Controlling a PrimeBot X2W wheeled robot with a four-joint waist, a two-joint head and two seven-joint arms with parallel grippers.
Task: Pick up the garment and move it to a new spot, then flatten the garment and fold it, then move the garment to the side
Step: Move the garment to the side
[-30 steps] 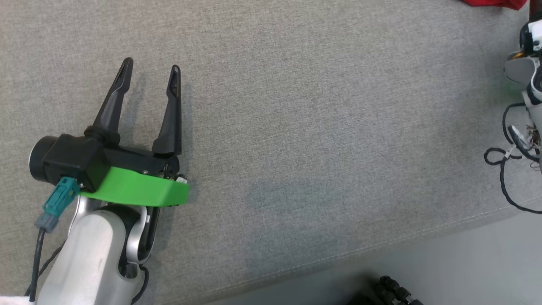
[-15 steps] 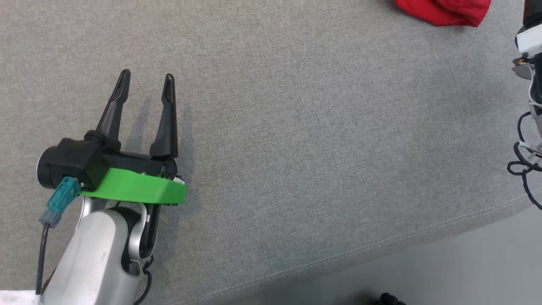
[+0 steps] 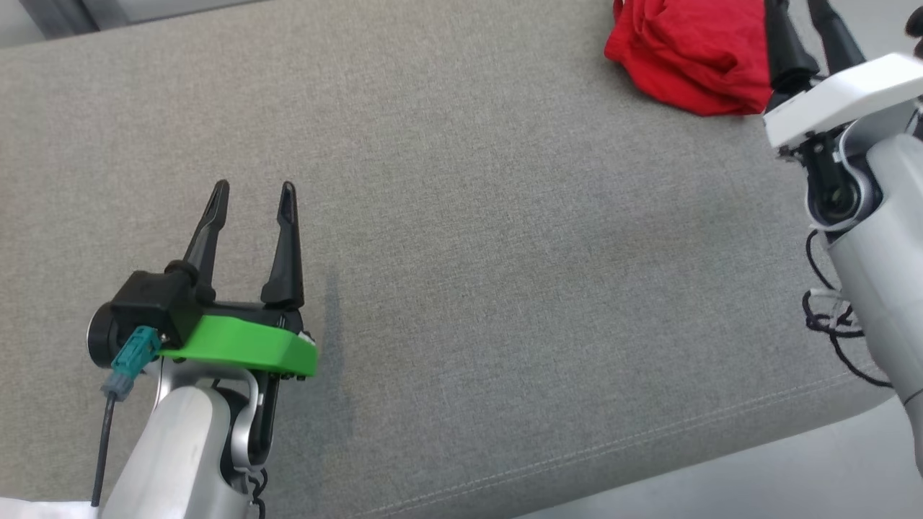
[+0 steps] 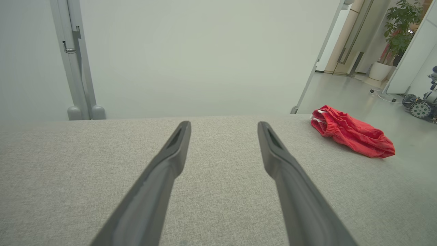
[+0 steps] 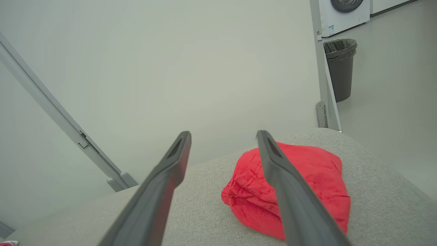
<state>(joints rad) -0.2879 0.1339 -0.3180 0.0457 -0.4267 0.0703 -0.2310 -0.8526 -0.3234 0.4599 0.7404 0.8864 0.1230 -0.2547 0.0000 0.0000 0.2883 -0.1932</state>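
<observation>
1. Nearest, our left gripper point(image 3: 254, 186) hangs wide and empty over the grey upholstered bench point(image 3: 505, 303).
2. Farther, our view has swung up, revealing our right gripper point(image 5: 223, 134), wide and empty, near the bunched red garment point(image 3: 685, 58) at the far right corner; drawing back looks next.

Grey woven-fabric bench point(image 3: 505, 252) with a stitched seam along the near edge. Smooth pale grey floor point(image 3: 757, 483) below. Plain pale wall panel point(image 4: 205, 51) behind the far edge, with a grey metal post point(image 4: 73, 58) and hinge at its left. Slanted metal bar point(image 5: 51, 109) against the wall. Dark lined bin point(image 5: 339, 68) on the floor, washing machine point(image 5: 344, 10) beyond. Potted plant point(image 4: 397, 37) near a doorway. Soft, even light.
</observation>
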